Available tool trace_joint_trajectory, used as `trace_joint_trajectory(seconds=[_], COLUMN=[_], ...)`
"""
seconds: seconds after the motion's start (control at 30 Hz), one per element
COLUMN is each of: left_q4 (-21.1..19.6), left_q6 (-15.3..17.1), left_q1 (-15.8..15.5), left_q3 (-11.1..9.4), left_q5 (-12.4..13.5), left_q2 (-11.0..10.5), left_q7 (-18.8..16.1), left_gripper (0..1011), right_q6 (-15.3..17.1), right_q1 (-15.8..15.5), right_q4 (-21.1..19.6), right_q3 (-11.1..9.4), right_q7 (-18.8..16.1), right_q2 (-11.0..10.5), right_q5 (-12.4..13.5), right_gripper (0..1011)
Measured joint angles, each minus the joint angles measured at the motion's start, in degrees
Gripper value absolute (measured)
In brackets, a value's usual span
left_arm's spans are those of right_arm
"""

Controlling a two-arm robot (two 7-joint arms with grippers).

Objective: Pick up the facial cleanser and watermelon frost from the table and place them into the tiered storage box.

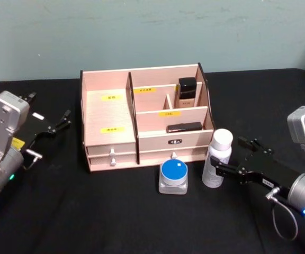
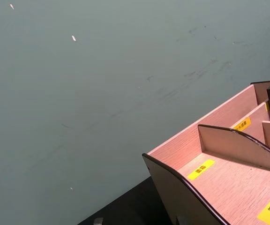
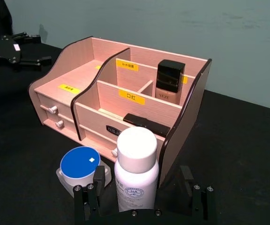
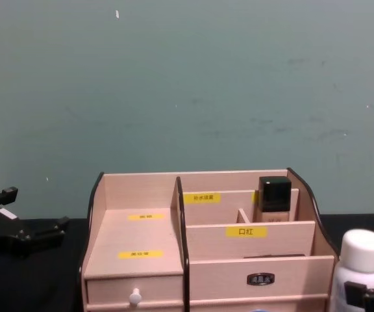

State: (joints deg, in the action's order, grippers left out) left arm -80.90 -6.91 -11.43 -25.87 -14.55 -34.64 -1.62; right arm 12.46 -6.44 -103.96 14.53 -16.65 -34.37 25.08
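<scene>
A white bottle with a white cap [image 1: 216, 159] stands on the black table just right of the tiered storage box [image 1: 110, 114]. A low jar with a blue lid [image 1: 173, 175] sits in front of the box's middle. I cannot read which of the two is the facial cleanser and which the watermelon frost. My right gripper [image 1: 227, 155] is open with a finger on either side of the bottle [image 3: 135, 171], the fingers [image 3: 98, 180] apart from it. My left gripper [image 1: 65, 119] hangs open left of the box, holding nothing.
The box [image 3: 64, 77] holds a black-capped bottle [image 1: 187, 90] in a rear compartment and a flat black item [image 1: 184, 127] in the front one. Three white-knobbed drawers [image 1: 112, 157] face me. A teal wall stands close behind the table.
</scene>
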Motion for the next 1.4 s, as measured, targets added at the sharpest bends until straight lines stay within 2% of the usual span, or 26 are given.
trace_joint_trajectory(seconds=[0.53, 1.4], left_q4=[0.0, 0.0], left_q6=[0.0, 0.0], left_q1=[0.0, 0.0], left_q3=[0.0, 0.0], left_q5=[0.0, 0.0], left_q2=[0.0, 0.0], left_q7=[0.0, 0.0], left_gripper=[1010, 1010], right_q6=[1.7, 2.2], right_q1=[4.3, 8.6], right_q4=[3.9, 8.0], right_q3=[1.3, 3.4], right_q7=[-2.8, -4.3], right_q2=[1.8, 3.5], right_q5=[-1.9, -3.3], right_gripper=[1002, 1002])
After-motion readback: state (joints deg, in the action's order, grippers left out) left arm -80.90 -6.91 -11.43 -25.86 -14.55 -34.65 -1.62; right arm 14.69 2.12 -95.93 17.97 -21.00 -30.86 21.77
